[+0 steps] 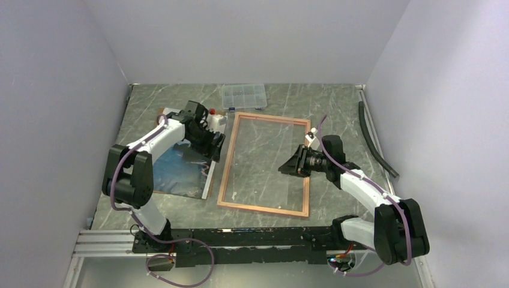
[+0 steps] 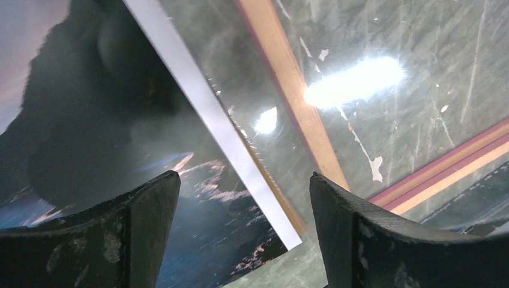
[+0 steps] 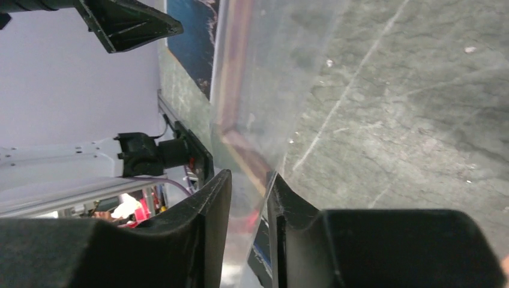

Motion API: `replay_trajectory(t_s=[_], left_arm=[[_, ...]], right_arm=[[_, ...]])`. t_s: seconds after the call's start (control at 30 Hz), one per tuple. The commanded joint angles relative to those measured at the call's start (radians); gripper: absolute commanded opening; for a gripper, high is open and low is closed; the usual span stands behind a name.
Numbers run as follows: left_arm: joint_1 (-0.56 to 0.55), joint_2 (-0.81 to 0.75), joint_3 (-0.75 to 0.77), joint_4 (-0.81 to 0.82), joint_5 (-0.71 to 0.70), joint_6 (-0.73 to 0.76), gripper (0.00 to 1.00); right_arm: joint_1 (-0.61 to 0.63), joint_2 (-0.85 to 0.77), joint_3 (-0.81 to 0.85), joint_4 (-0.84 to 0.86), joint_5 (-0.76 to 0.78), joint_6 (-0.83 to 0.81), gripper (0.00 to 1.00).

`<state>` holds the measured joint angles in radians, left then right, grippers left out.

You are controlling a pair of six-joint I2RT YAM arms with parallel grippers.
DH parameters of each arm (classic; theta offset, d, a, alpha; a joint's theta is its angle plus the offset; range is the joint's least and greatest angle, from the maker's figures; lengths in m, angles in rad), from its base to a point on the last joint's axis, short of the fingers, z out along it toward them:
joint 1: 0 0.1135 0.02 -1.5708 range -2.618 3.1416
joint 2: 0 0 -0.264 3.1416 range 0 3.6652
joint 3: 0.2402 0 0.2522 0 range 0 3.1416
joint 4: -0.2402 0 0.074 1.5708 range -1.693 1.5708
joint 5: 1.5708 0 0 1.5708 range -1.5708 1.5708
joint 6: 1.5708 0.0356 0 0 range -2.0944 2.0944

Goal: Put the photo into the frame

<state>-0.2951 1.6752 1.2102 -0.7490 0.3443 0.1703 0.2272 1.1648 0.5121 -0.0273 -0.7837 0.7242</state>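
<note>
Beside one frame (image 1: 228,162) lies one photo (image 1: 180,168); left tool (image 2: 243,180) released, right tool (image 3: 249,180) partly open around pane (image 3: 264,108)

Photo (image 1: 180,171) just left of the frame (image 1: 230,159), compartment box (image 1: 243,96) behind both, on table (image 1: 342,108).

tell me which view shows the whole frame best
Top external: the whole frame lies flat on the table, all four rails in view. Left wrist shows only one corner of it, beside the photo. Right wrist shows a blurred corner behind the clear pane between its fingers.
</note>
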Motion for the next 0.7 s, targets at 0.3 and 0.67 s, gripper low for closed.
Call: replay_trajectory(t_s=[0.3,0.67], left_arm=[[-0.053,0.111,-0.058,0.085,-0.089,0.041,0.68],[-0.065,0.085,-0.034,0.052,-0.070,0.045,0.67]], right_arm=[[-0.017,-0.003,-0.119,0.181,0.017,0.065,0.42],[-0.031,-0.009,-0.121,0.125,0.052,0.045,0.00]])
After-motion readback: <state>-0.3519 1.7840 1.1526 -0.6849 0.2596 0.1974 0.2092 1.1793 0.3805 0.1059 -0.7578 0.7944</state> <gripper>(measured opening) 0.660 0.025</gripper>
